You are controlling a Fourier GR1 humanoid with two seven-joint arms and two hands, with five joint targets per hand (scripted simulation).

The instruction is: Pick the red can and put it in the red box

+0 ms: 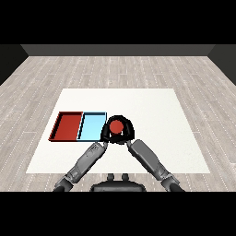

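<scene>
Currently the red can stands just right of the light blue tray, a little left of the middle of the white table and nearer its near edge than its far one. Only its round red top shows; the sides are hidden by black fingers.

Right hand: curled round the can from the right and far side, so it holds the can. Left hand: close against the can on its left, between can and blue tray. I cannot tell how its fingers stand, or whether it touches the can at all; the two black hands merge into one ring around the red top.

Progress, judged from how things lie: the grasp looks made, or nearly so. Whether the can has left the table surface cannot be seen from this angle. The red tray holds nothing. It lies at the left, touching the blue tray along one side, so the can would have to cross over the blue tray to reach it. Lift, carry left and set-down all remain.

Count: one red can, one red tray, one light blue tray, two hands on two grey forearms. No other cans seen.
</scene>
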